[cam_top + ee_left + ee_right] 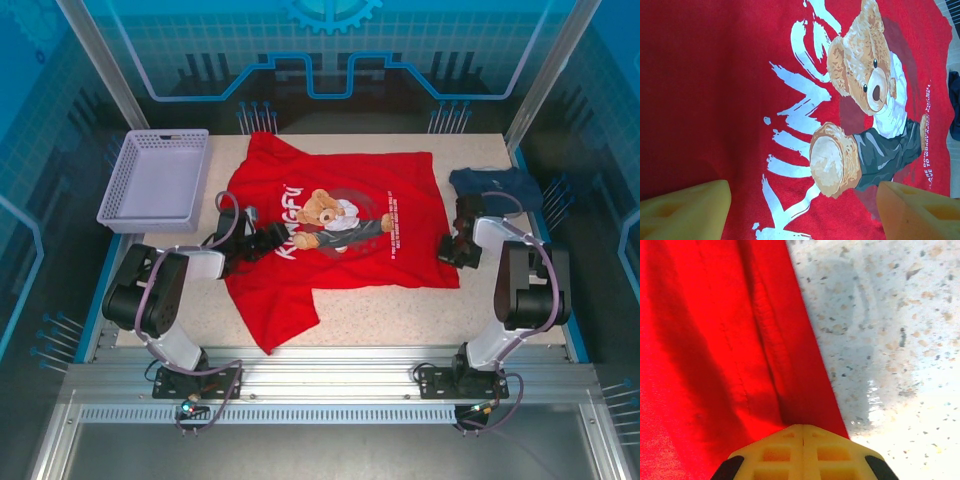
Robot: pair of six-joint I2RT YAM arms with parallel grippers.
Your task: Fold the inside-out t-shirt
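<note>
The inside-out t-shirt (340,220) lies spread on the table, bright red, with a tan bear and white lettering facing up. My left gripper (265,240) hovers over its left part. In the left wrist view it (805,202) is open, one yellow finger on each side of the print (840,150), with nothing between them. My right gripper (455,250) is at the shirt's right edge. Its yellow fingers (803,429) are pressed together on the red hem (790,365), and the cloth puckers into the tips.
A lavender mesh basket (155,180) stands at the back left. A dark navy folded garment (495,185) lies at the back right, beside the shirt's edge. Speckled tabletop (400,310) shows bare in front of the shirt and right of the hem (890,315).
</note>
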